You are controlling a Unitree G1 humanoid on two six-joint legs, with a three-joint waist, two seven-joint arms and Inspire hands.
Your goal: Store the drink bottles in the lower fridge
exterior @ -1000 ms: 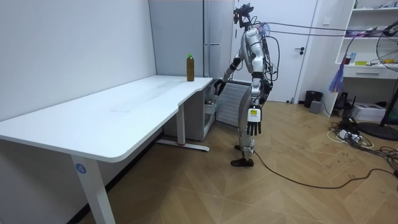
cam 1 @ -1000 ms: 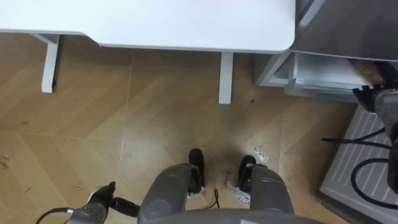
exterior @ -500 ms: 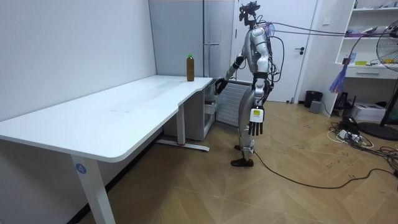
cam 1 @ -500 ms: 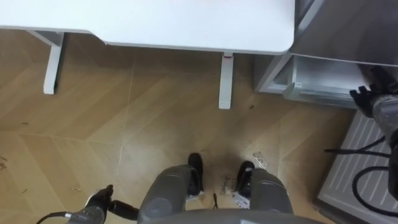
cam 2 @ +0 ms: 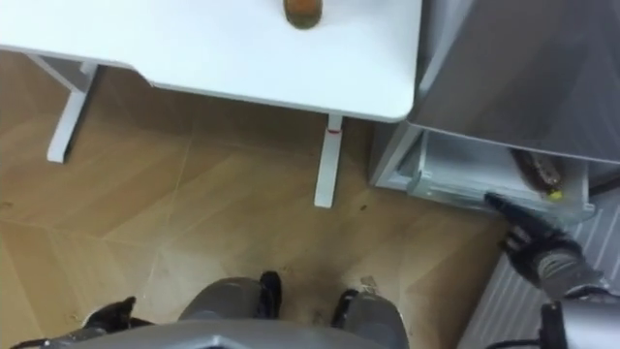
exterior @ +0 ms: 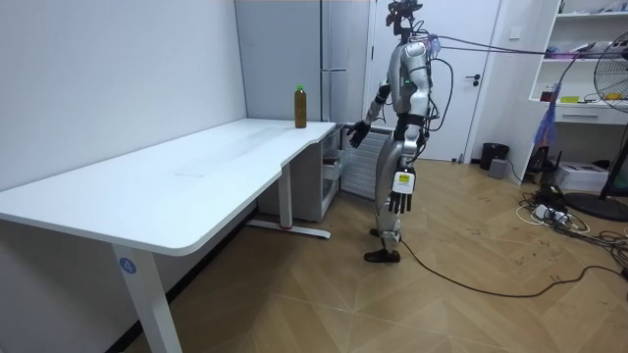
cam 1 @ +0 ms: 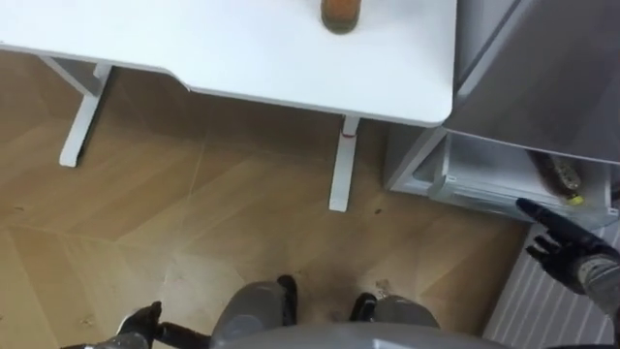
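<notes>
White desk (exterior: 196, 167) carries bottle (exterior: 300, 108), whole in room view; right hand (cam 1: 570, 256) spread, left hand (exterior: 398, 201) seemingly slack.

An office-like room is shown. A long white surface (exterior: 177, 176), a grey fridge (exterior: 285, 59) and a wooden floor (exterior: 442, 314) are seen.

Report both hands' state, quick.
Left hand: open, empty, hanging at its side.
Right hand: open, empty, held out forward.

White desk (exterior: 177, 181) stands on herringbone wood floor (exterior: 324, 294).
</notes>
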